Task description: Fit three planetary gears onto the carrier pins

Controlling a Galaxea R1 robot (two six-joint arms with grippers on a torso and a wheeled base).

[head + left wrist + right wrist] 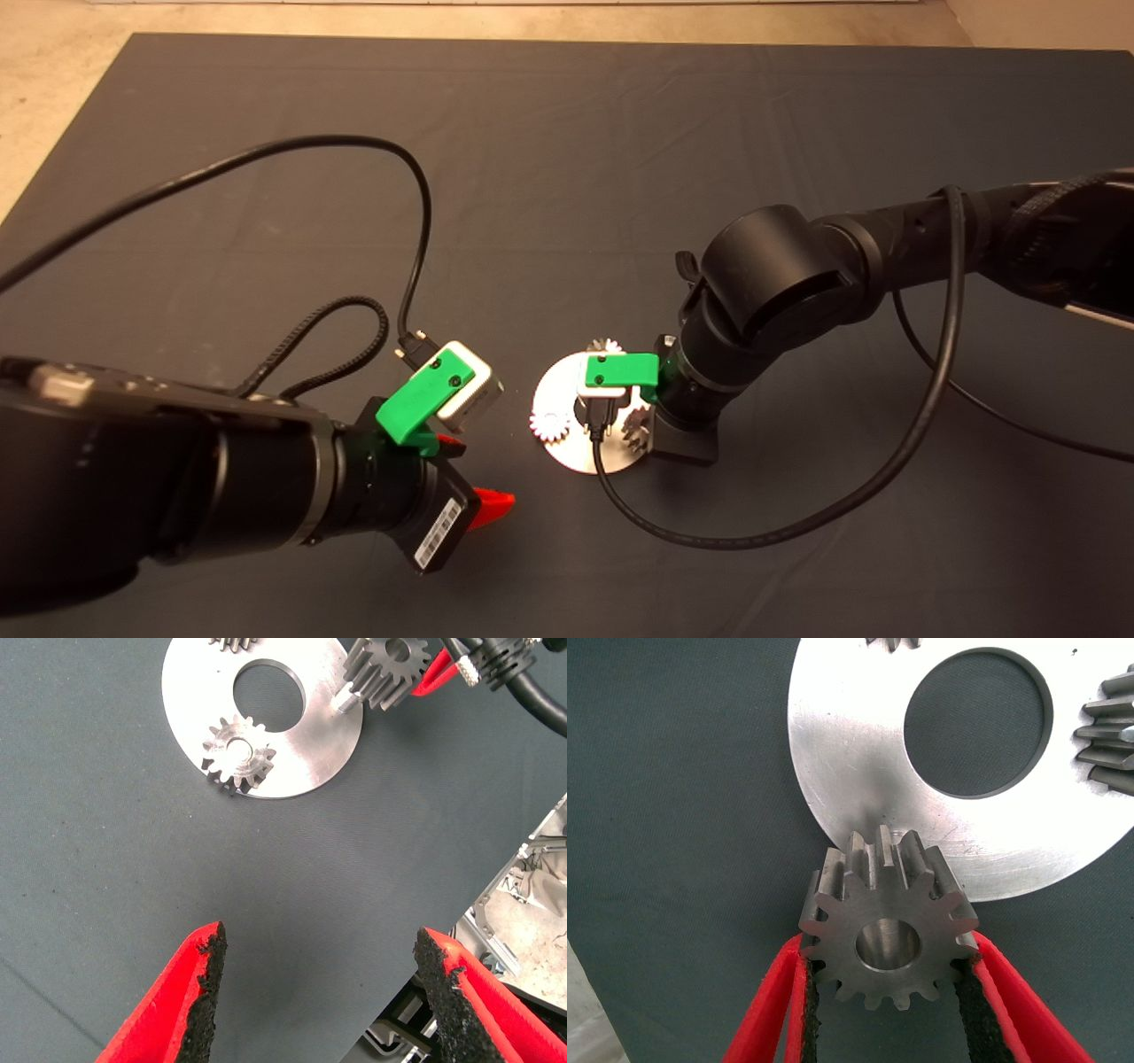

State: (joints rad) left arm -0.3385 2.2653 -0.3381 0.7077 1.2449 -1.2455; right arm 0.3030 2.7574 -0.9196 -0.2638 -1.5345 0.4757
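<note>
Third gear pinched in right gripper (888, 992), tilted over the bare pin.
Held gear (888, 935): grey steel, straight-cut teeth, smooth bore. Pin (345, 700) pokes out beneath it, at the edge of the silver carrier plate (310, 744). Two gears already seated: one (237, 753), one (1109, 731). Left gripper (319, 992) part open, nearby over the mat (567, 177).

Brushed shiny metal plate (859, 771), dull grey metal gear (886, 935), matt cloth mat (567, 159)

Overhead head camera; both wrist cameras near, sharing the plate (567, 416).
</note>
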